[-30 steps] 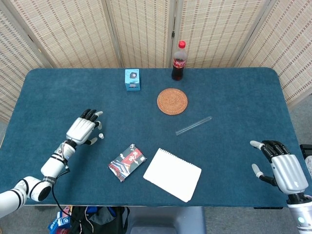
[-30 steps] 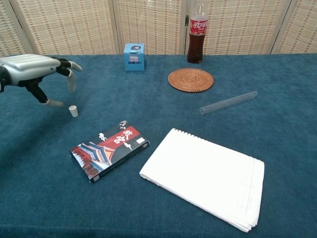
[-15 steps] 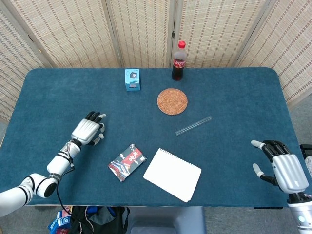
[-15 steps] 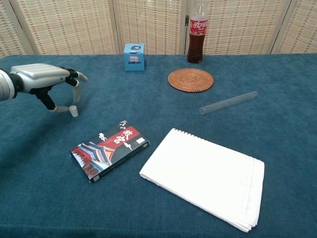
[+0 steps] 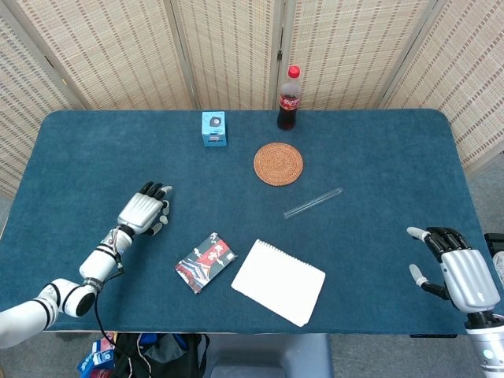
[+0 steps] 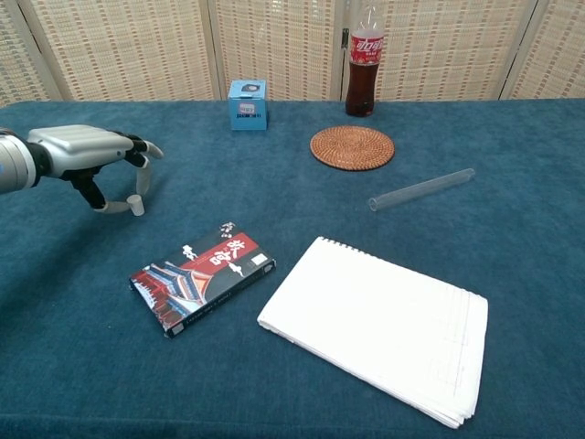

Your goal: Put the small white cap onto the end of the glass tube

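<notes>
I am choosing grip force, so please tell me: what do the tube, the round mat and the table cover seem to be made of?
Tube: clear and smooth, probably glass; the cloth shows through it.
Round mat: tan woven fibre, perhaps rattan, with spiral rings.
Table cover: matte blue cloth, felt-like, without shine.

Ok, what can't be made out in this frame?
- Small white cap: hidden under the left hand in the head view; the chest view cannot settle whether the fingertips grip it.
- Right hand: outside the chest view.
- Glass tube: which end is open is too small to tell.
</notes>
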Robot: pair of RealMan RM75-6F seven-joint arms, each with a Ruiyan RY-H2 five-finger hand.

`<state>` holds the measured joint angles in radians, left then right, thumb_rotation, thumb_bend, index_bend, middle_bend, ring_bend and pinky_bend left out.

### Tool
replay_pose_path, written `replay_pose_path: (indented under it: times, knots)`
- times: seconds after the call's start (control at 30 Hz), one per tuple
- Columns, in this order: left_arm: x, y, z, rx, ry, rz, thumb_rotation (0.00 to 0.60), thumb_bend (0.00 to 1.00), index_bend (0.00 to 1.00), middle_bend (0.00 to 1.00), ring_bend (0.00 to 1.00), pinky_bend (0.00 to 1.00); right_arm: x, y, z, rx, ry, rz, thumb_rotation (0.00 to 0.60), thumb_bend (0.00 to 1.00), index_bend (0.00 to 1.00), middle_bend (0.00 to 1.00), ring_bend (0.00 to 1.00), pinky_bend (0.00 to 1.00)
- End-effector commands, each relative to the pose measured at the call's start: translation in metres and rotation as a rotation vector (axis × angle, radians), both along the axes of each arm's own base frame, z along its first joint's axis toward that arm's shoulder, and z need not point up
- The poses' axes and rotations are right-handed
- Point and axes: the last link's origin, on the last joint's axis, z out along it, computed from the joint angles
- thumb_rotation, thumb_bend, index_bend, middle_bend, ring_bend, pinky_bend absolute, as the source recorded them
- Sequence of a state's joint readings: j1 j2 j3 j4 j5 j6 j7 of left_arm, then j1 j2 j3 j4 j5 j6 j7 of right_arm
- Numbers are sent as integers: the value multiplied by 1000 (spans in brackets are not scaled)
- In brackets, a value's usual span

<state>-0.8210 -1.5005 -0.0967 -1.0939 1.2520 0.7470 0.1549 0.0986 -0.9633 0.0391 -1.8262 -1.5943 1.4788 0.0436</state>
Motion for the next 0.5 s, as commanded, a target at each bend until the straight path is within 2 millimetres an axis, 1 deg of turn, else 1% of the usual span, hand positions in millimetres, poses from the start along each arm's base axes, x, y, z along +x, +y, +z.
replay_pose_path:
  times: [0.03, 0.5]
  knots:
    - [-1, 1, 0, 4, -2, 4, 600, 349, 430, 0, 0, 0, 0, 0, 0, 0, 1, 0, 600, 329, 229, 324, 201, 178]
    - [-3, 1, -1, 4, -9, 12, 600, 360, 438, 0, 0, 0, 2, 0, 0, -1, 4, 2, 600, 329, 229, 324, 201, 178]
